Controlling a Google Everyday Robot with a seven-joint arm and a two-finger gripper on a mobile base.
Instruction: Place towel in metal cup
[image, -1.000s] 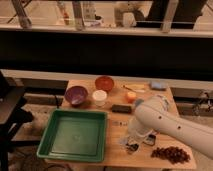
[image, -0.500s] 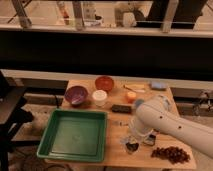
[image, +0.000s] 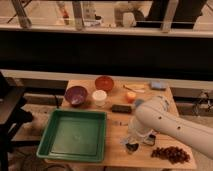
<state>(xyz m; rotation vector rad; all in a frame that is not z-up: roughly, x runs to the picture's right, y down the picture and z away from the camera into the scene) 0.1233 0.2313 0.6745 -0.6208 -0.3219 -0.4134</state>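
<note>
Towel: soft, limp, best pinched at a bunched fold, though I cannot spot it. My tool (image: 133, 141) is at the metal cup (image: 132, 147) near the tabletop (image: 116, 134) front edge; whether it grips anything I cannot tell.

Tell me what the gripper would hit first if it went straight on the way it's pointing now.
The gripper points down near the front edge of the wooden table. A small dark object, probably the metal cup, sits just beneath it, so it would likely meet that first, though depth is unclear.
</note>
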